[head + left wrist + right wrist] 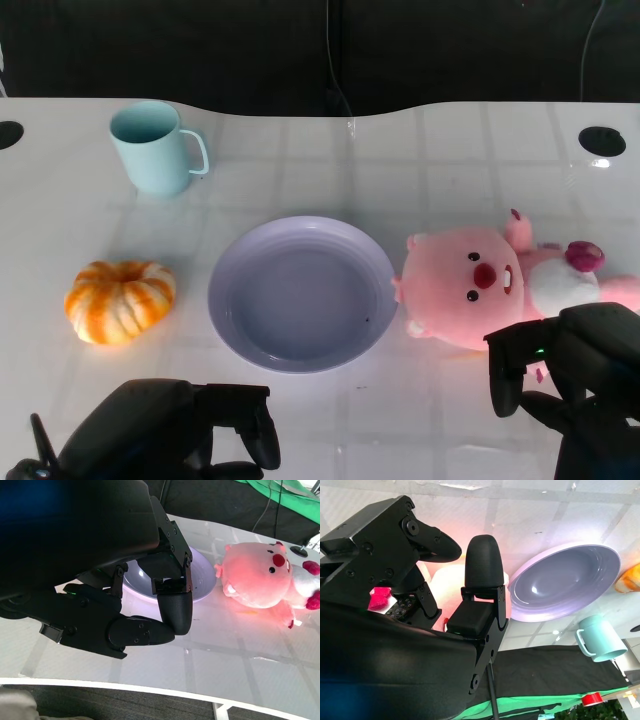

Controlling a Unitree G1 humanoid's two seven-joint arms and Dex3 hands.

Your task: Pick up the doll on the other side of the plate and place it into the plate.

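The pink plush doll (470,285) lies on its back just right of the lilac plate (300,300), its head touching the plate's rim. The plate holds nothing. My right hand (575,375) hangs over the doll's near side by its white belly, fingers closed and holding nothing. In the right wrist view the doll (445,580) shows between the fingers (483,562), with the plate (560,585) beyond. My left hand (170,430) sits low at the table's near edge, in front of the plate, loosely bent around nothing. The left wrist view shows the doll (260,575) and the plate (205,577) past that hand (125,605).
An orange-and-white pumpkin (120,300) sits left of the plate. A light blue mug (155,148) stands at the back left. Round dark holes mark the table's far corners, one at the right (602,140).
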